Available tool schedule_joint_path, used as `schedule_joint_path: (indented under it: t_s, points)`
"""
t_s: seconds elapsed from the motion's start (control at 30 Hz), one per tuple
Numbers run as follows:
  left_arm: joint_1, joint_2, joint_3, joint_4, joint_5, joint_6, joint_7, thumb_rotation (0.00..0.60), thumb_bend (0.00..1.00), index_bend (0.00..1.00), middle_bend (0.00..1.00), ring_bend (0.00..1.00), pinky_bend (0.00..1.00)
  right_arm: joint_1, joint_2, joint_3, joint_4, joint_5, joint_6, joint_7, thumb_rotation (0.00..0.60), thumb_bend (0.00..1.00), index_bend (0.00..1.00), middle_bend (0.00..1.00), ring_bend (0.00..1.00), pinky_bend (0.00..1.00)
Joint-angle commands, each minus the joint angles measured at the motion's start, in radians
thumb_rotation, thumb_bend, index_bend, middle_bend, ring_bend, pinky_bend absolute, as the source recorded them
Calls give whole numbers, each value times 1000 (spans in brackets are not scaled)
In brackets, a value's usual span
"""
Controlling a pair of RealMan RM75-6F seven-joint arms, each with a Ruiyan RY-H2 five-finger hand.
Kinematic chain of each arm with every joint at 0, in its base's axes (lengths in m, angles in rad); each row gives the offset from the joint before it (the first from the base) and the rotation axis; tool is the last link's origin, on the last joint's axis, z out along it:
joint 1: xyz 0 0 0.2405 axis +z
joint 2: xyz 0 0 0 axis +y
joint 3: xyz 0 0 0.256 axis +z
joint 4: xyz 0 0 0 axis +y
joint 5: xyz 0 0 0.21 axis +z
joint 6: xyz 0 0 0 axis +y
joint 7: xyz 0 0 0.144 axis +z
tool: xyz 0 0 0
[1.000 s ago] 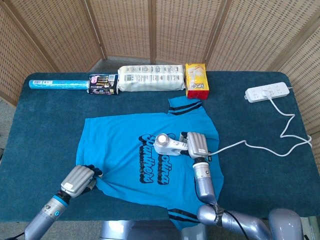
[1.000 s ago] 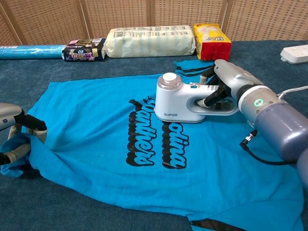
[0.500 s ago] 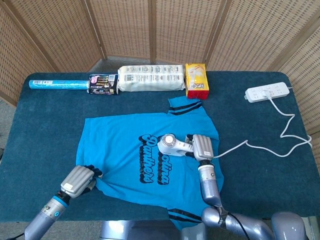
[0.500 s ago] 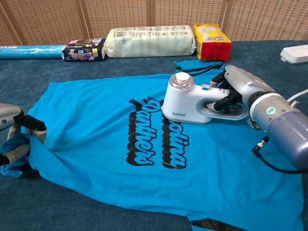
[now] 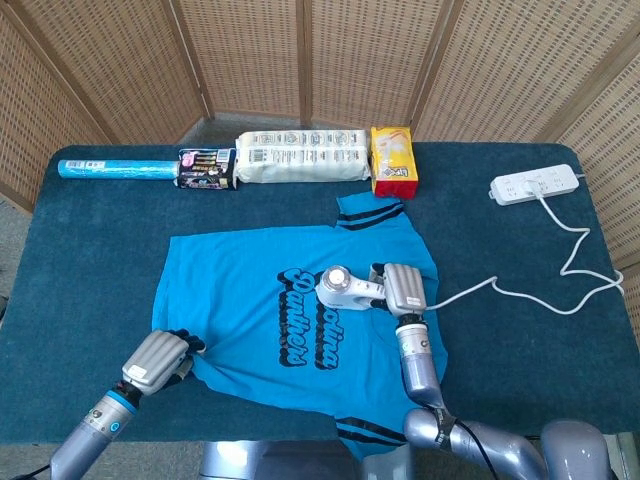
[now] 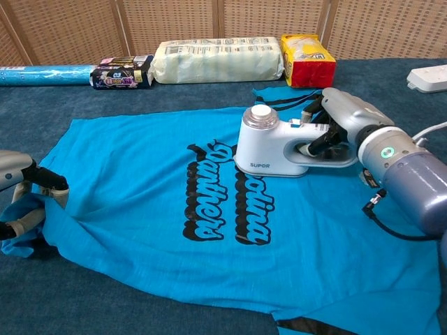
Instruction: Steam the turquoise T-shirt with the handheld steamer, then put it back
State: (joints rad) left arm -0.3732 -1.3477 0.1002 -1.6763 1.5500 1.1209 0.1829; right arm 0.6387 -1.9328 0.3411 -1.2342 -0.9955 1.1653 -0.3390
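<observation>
One steamer (image 6: 276,148) lies on one T-shirt (image 5: 250,315), over the black lettering near the shirt's middle; its long axis runs left to right across the worktop (image 5: 100,260), round head toward the robot's left, handle toward the right; the right hand (image 6: 342,125) grips the handle, fingers wrapped through its loop. The T-shirt is spread flat on the worktop, collar toward the robot's right side, one dark-trimmed sleeve toward the far edge, another at the near edge; the left hand (image 5: 158,362) holds a bunched bit of the shirt's hem at the near left corner. One white cord (image 5: 520,290) runs from near the right hand to one power strip (image 5: 536,184) at the far right. Along the far edge lie four things in a row: one blue roll (image 5: 115,171), one dark packet (image 5: 206,168), one long white pack (image 5: 300,157), one yellow pack (image 5: 393,159).
</observation>
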Motion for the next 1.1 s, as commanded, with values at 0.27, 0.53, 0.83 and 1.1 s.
schedule_joint_path:
  t_s: [0.27, 0.53, 0.83, 1.1]
  points:
    - [-1, -1, -3, 10, -5, -4, -10, 600, 543, 563, 548, 453, 559, 36, -26, 17, 14, 1, -20, -26, 600, 335, 763, 772, 804, 756]
    - [0, -2, -3, 15, -2, -2, -19, 600, 542, 563, 548, 453, 559, 54, -55, 17, 14, -4, -21, -37, 600, 335, 764, 772, 804, 755]
    - [0, -2, -4, 15, 1, 2, -19, 600, 542, 563, 548, 453, 559, 24, -30, 14, 12, 3, 2, -32, 600, 335, 764, 772, 804, 751]
    - [-8, -7, -7, 8, 4, -7, -9, 600, 542, 563, 549, 453, 559, -22, 21, 2, 7, 12, 15, -14, 600, 335, 764, 772, 804, 746]
